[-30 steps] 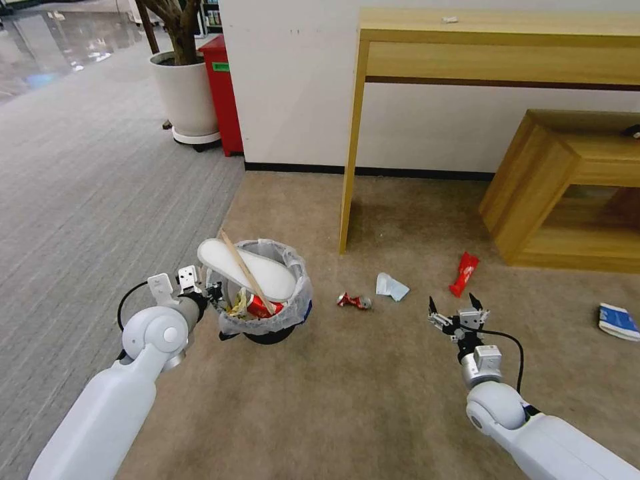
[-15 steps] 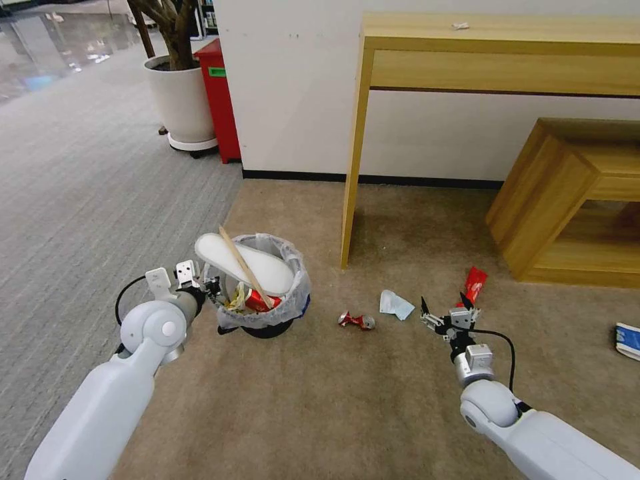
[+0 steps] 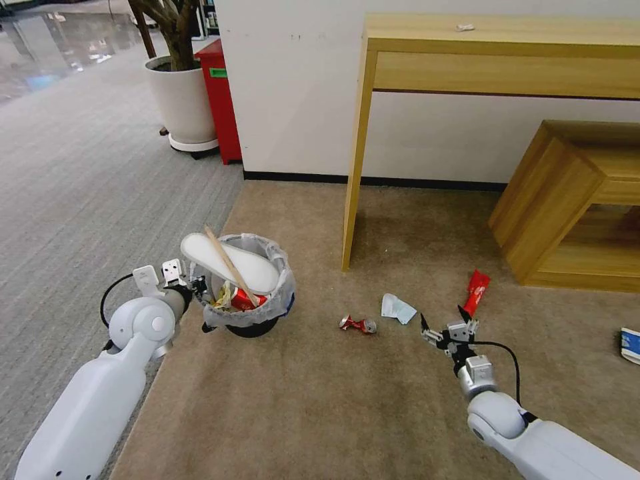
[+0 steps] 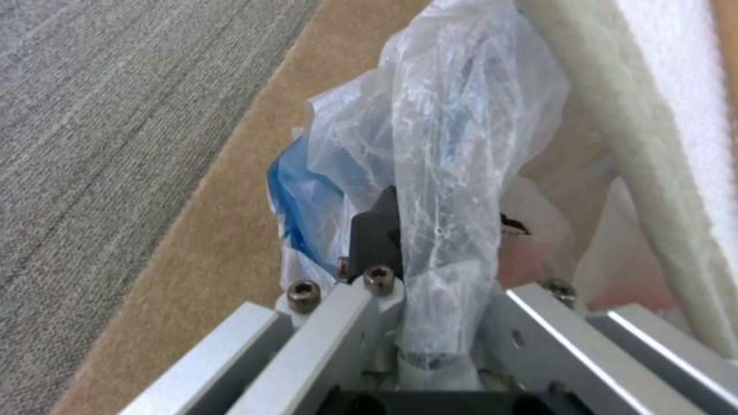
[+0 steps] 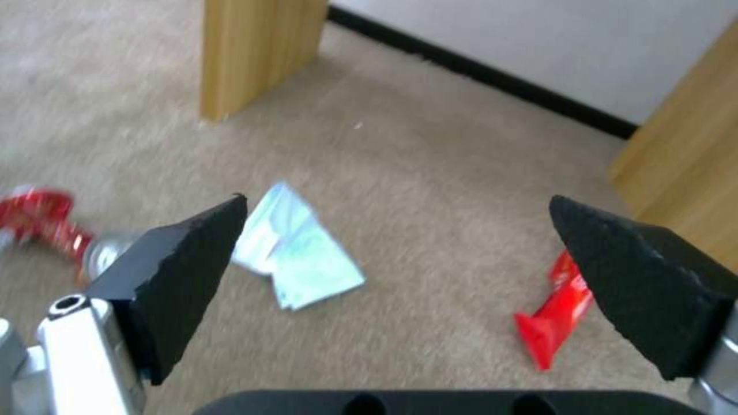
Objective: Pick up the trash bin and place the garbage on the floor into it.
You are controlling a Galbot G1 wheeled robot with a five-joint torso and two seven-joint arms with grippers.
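- On your left, the left gripper (image 3: 197,288) is clenched on the bag-covered rim of the small round black trash bin (image 3: 245,313), lined with crinkled translucent white plastic; the left wrist view shows the bag (image 4: 454,173) pinched between its fingers.
- You see the bin hanging above the edge of the beige short-pile carpet (image 3: 320,413), holding a white slipper (image 3: 230,263), a wooden stick (image 3: 227,264) and red wrappers.
- Right of the bin, a crushed red can (image 3: 357,325) lies on the carpet, with a pale blue-white paper wad (image 3: 397,309) just beyond it.
- Your right gripper (image 3: 448,323) hangs released, fingers spread wide, above the carpet between the paper wad and a red wrapper (image 3: 477,291).
- At the far right edge lies a blue-white carton (image 3: 630,345).
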